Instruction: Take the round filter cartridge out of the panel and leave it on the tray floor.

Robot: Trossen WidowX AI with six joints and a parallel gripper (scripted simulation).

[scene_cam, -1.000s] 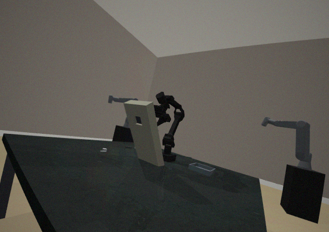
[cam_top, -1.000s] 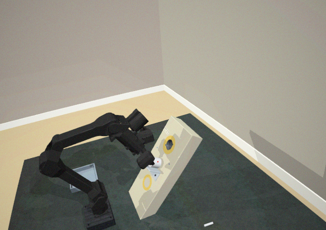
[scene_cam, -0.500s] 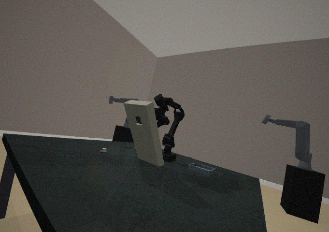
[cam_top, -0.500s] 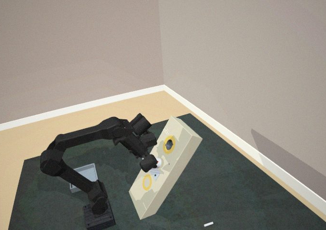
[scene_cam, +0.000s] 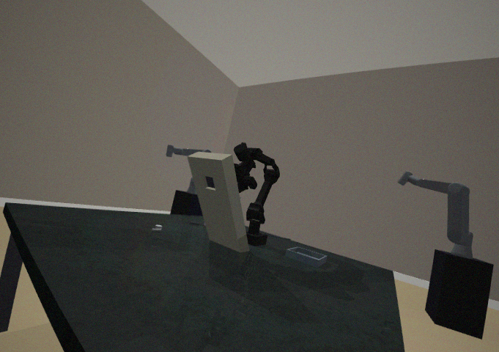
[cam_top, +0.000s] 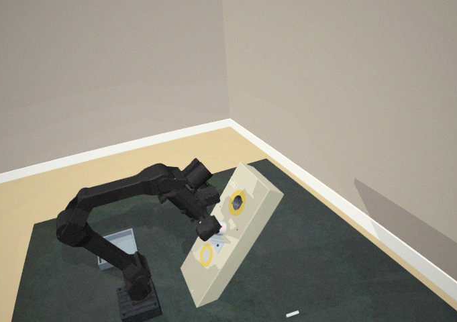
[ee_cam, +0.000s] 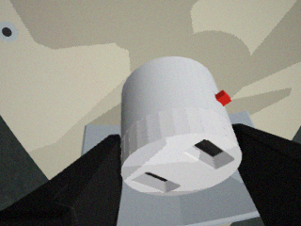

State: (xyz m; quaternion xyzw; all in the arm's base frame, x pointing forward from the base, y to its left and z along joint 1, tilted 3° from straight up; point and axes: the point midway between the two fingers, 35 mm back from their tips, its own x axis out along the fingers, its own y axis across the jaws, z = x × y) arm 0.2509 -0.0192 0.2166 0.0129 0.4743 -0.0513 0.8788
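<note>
The white round cartridge (cam_top: 222, 228) (ee_cam: 171, 104) is out of its socket. It shows two slots on its face and a red tab on its side. It is at the grey bracket (cam_top: 217, 243) (ee_cam: 188, 207) on the front of the beige service panel (cam_top: 200, 282) (scene_cam: 225, 215) (ee_cam: 71, 94); whether it touches the bracket is unclear. The socket inside the upper yellow ring (cam_top: 231, 205) is empty. My gripper (ee_cam: 176, 139) is shut on the cartridge, one finger on each side. The grey tray (cam_top: 124, 241) (scene_cam: 305, 258) is beside the arm's base, with nothing visible in it.
A lower yellow ring (cam_top: 201, 257) marks the panel below the bracket. A small white piece (cam_top: 292, 314) (scene_cam: 157, 227) lies on the dark table (cam_top: 312, 265) (scene_cam: 154, 290) beyond the panel. Two grey arms (scene_cam: 458, 215) (scene_cam: 187, 151) stand on black pedestals past the table.
</note>
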